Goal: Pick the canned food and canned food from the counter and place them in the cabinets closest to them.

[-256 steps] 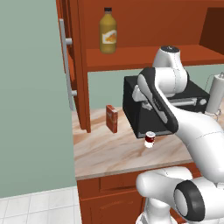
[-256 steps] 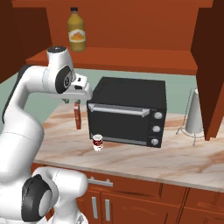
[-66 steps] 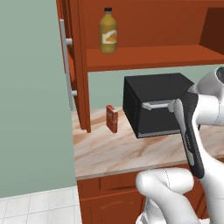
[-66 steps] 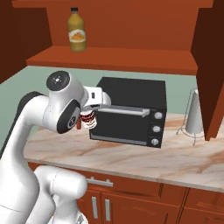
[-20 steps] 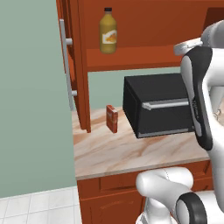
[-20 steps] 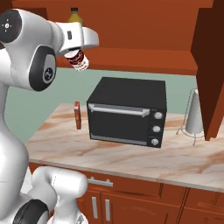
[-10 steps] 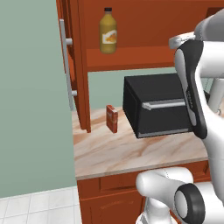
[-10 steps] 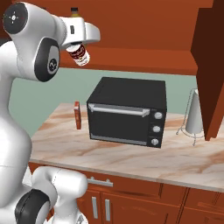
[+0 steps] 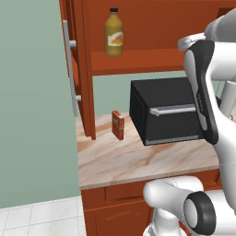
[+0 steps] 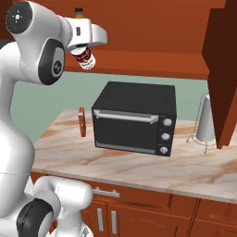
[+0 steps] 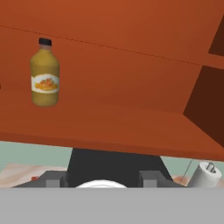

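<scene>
The gripper (image 10: 84,52) clamps the red-labelled can (image 10: 84,59) near the cabinet shelf (image 10: 139,62); it should lift clear before sliding in upright.

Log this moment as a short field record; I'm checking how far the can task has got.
pincer: shut on the red-labelled can, raised in front of the cabinet shelf
bottle: upright on that shelf
oven: on the counter
red box: upright on the counter, left of the oven
task stage: can lifted, not yet placed
</scene>
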### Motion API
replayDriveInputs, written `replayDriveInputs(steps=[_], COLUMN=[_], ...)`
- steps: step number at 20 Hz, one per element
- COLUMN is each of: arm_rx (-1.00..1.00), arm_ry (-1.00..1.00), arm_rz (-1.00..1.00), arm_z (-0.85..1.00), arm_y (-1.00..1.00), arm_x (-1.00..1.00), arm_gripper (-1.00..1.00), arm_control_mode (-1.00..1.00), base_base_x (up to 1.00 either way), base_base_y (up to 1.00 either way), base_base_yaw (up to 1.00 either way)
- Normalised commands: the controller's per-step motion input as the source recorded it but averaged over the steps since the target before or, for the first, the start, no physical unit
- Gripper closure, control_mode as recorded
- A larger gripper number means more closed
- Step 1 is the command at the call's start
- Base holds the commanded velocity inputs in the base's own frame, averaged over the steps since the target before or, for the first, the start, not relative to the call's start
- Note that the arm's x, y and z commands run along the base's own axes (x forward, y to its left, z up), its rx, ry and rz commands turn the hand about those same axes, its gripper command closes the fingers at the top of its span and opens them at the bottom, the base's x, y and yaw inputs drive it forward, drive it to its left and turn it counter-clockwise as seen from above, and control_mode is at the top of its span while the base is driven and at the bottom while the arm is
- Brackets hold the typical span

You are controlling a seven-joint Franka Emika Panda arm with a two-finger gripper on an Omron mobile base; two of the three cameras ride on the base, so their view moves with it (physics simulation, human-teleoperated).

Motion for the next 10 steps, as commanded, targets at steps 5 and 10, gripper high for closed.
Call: replayDriveInputs(steps=[5, 10], arm_rx=[0.0, 0.02], arm_ry=[0.0, 0.01], arm_rz=[0.0, 0.01], arm_z=[0.0, 0.0], arm_y=[0.0, -0.01], arm_x=[0.0, 0.02], arm_gripper=[1.0, 1.0], arm_control_mode=[-1.0, -1.0], base_base_x=[0.0, 0.0], base_base_y=[0.0, 0.0], base_base_yaw=[0.0, 0.0])
